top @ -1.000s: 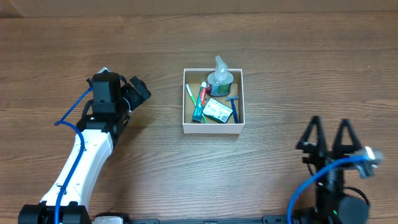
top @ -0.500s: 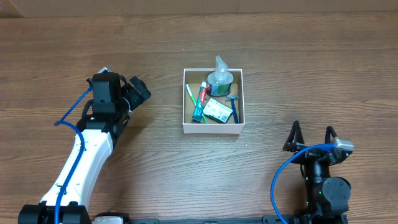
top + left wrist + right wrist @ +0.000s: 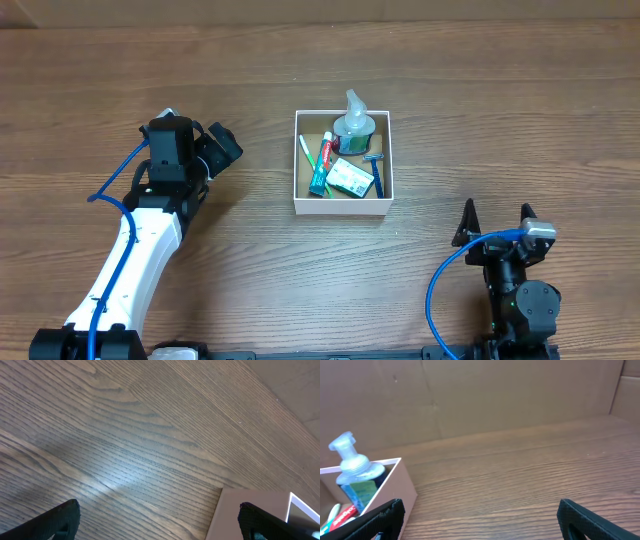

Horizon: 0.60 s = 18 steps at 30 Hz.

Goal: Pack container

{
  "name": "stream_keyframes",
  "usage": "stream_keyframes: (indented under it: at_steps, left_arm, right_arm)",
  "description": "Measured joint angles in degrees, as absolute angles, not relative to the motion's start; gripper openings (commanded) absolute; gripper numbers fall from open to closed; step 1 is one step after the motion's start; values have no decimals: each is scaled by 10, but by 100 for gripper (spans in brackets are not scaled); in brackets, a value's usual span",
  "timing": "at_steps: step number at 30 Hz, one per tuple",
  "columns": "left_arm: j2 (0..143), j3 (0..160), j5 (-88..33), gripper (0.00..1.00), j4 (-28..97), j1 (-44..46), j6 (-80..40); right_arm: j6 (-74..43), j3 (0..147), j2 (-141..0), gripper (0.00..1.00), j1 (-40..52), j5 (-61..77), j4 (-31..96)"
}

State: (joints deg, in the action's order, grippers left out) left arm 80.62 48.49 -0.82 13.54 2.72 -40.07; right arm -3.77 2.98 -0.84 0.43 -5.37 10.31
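Right fingers (image 3: 466, 228) have drawn back from the container (image 3: 340, 208); they and left fingers (image 3: 226, 147) gape empty.

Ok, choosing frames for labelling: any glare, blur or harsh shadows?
Overhead: even light, sharp on the small white-walled cardboard box. Left wrist: a pale glare patch on the brown wooden table washes out the grain. Right wrist: no glare; the clear pump bottle looks slightly soft.

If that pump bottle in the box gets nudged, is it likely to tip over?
Possibly: the pump bottle rises above the container wall, so a push near its top may tip it. The walls close by would probably catch it. Its clear plastic looks smooth, perhaps slippery.
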Motion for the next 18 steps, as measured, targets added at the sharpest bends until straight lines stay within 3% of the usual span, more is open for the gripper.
stream_keyframes:
  at_steps: [18]
  left_arm:
    - [806,485,-8,100,135,27,-401]
  right_arm:
    - [9,30,-8,100,0,-2,103]
